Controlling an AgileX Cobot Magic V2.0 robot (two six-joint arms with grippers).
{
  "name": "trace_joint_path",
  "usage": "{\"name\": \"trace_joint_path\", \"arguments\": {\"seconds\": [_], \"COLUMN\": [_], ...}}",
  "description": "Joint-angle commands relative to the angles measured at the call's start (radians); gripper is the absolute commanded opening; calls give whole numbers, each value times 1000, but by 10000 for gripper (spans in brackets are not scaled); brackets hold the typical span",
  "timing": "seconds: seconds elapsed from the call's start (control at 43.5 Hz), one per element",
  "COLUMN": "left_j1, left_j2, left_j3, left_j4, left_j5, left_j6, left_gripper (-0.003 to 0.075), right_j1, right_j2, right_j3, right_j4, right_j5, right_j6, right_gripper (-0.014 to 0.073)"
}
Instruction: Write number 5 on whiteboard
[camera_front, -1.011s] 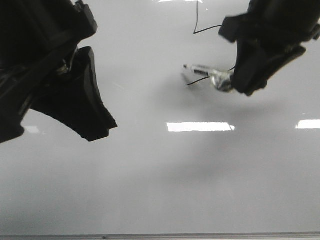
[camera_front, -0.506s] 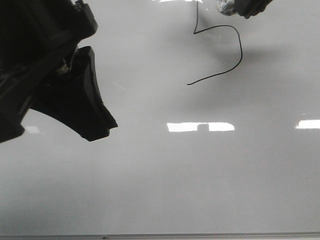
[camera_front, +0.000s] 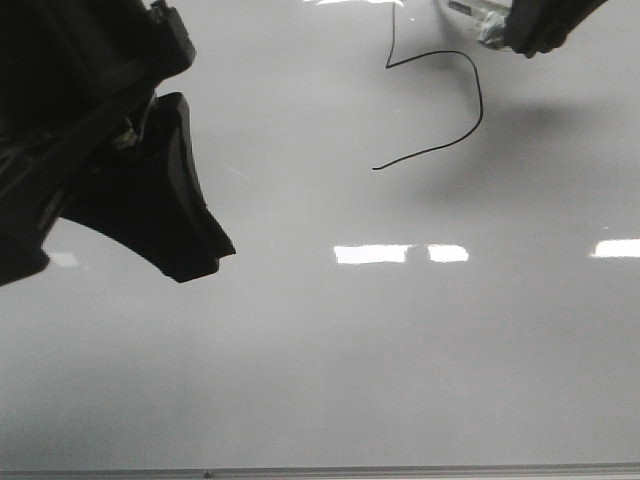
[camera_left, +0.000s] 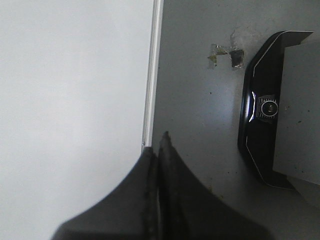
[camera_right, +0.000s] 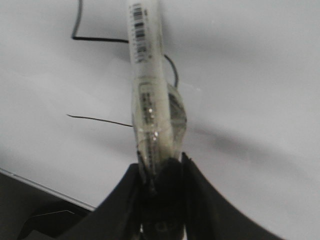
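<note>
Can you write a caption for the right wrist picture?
Right gripper holds a marker above the number 5 on the whiteboard.

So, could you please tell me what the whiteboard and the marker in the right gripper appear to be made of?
The whiteboard looks like a glossy coated panel: it mirrors the ceiling lights as sharp white rectangles, and a thin metallic strip edges it. The marker looks like pale plastic with a printed barcode label, wrapped in clear tape near the right gripper; I cannot be sure of either.
</note>
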Motion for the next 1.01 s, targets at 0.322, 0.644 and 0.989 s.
{"name": "trace_joint_path", "arguments": {"seconds": [0.322, 0.644, 0.989], "left_j1": [-7, -7, -7], "left_j2": [-34, -34, -34], "left_j3": [-34, -240, -353], "left_j4": [-14, -22, -33], "left_j5": [-37, 133, 149], "left_j6": [-10, -10, -3], "left_gripper": [-20, 202, 578], "right_j1": [22, 99, 326], "right_j2": [-180, -218, -368], "right_j3": [-33, 38, 319], "right_j4": [-22, -61, -61], "right_j5": [13, 153, -32], "right_j6": [-252, -460, -535], "right_gripper": [-62, -62, -62]}}
